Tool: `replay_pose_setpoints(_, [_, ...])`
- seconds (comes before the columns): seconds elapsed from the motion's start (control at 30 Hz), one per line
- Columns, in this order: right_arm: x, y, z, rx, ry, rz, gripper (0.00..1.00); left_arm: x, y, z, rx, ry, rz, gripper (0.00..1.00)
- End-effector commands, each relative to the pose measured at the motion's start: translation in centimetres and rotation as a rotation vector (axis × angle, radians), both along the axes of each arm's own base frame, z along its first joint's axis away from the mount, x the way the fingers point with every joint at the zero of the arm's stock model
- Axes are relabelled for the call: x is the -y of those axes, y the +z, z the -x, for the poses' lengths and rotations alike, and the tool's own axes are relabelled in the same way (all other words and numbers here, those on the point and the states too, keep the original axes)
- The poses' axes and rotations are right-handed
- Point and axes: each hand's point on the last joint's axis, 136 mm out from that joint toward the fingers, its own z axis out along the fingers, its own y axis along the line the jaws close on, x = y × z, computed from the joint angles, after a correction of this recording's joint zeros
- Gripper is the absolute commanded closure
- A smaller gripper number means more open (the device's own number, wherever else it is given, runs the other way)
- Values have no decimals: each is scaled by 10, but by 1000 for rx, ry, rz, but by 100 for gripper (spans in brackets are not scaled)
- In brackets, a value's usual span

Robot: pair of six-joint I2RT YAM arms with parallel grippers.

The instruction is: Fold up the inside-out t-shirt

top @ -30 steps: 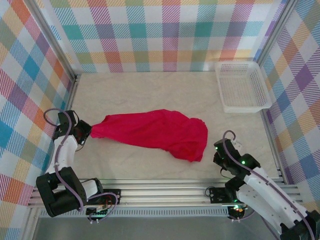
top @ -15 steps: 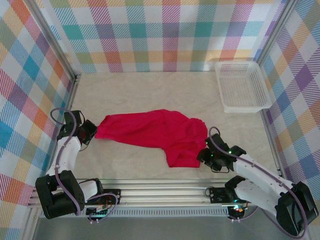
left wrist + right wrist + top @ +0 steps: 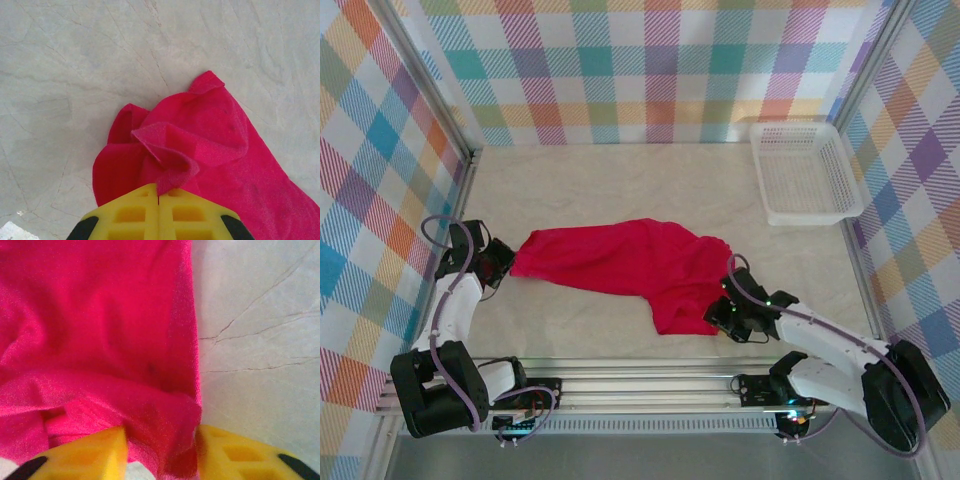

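Top external view, t-shirt fold. The inside-out t-shirt lies bunched on the pale table, a long crimson heap running from the left side toward the near right, widest at its right end. I can pick out no clear sleeve or collar in the folds. It sits in the near half of the table, well apart from the white mesh basket in the far right corner.

Left wrist view: my left gripper is closed. Its 2 yellow fingers are pressed together, with a small fold of the red cloth pinched in the seam between them. Beyond the tips the fabric fans out in a rumpled lobe, 1 curled edge turned up, and rests on the table. Seen from above, this gripper sits at the shirt's narrow left tip, raised above the surface.

Right wrist view: my right gripper has its jaws parted, 1 yellow finger on each side of a thick fold at the shirt's edge. Cloth fills most of the gap, and a sliver of something pale shows beneath it (whether the pads actually press the fold I cannot tell). The shirt's straight edge runs away from the fingers, with bare table to its right. Seen from above, this gripper is at the near right corner of the shirt, the forearm lying low along the near edge of the table.
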Motion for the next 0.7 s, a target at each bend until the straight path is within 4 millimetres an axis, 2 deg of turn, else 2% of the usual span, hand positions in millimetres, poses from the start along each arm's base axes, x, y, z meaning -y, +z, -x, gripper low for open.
replay_pose_setpoints(0.0, [-7, -1, -3, -1, -19, -31, 68, 1, -2, 4, -4, 5, -7, 100])
replay_pose_setpoints(0.07, [-7, 1, -6, 6, -26, -29, 82, 1, 0, 4, -3, 4, -8, 100])
replay_pose_setpoints(0.13, [-4, 9, -10, 33, -38, -11, 100, 1, 5, 2, 6, 5, -10, 100])
replay_pose_setpoints(0.2, [0, 30, -26, 112, -35, 11, 100, -1, 17, -6, 35, 11, -8, 100])
replay_pose_setpoints(0.27, [6, 64, -56, 206, -48, 4, 100, -3, 41, -22, 87, 16, -5, 100])
replay_pose_setpoints(0.37, [26, 135, -121, 361, -78, -10, 100, -8, 99, -59, 186, 15, 1, 100])
replay_pose_setpoints(0.5, [48, 247, -205, 588, -87, 4, 100, -15, 194, -105, 341, 5, -13, 100])
replay_pose_setpoints(0.6, [59, 326, -244, 730, -103, -30, 100, -20, 257, -129, 436, -7, -33, 100])
replay_pose_setpoints(0.67, [66, 373, -256, 814, -116, -47, 100, -22, 293, -138, 496, -19, -47, 100])
